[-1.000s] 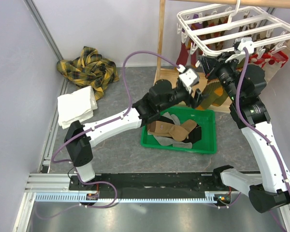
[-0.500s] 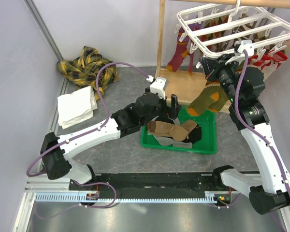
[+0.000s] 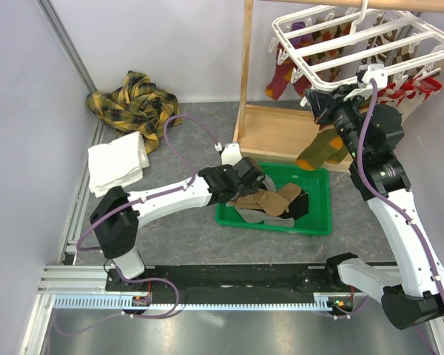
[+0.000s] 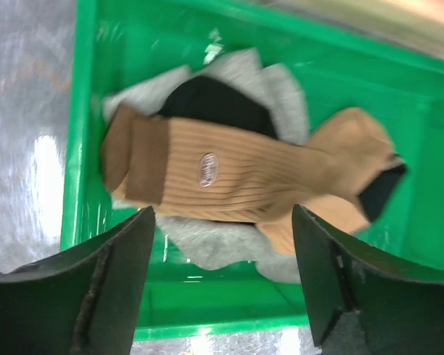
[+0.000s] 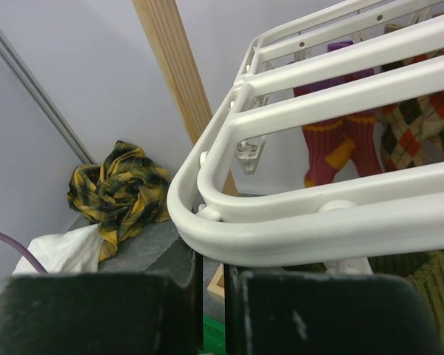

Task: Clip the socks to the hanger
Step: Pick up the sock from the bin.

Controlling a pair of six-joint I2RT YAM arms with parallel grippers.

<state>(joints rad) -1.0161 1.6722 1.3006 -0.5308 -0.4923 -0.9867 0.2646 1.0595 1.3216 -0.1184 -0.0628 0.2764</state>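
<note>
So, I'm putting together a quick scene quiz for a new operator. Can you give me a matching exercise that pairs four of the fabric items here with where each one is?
Items:
1. tan ribbed sock
2. olive knitted sock with orange toe
3. yellow plaid cloth
4. folded white towel

Places:
A. crumpled in the far left corner
B. dangling below the white plastic grid hanger
C. laid flat by the left wall
D. lying in the green plastic bin

Pairs: 1-D, 2-B, 3-A, 4-C

Pale lilac walls [image 3: 170, 44], grey tabletop [image 3: 177, 238], wooden frame [image 3: 246, 66] back right, metal rail [image 3: 80, 200] at left.
</note>
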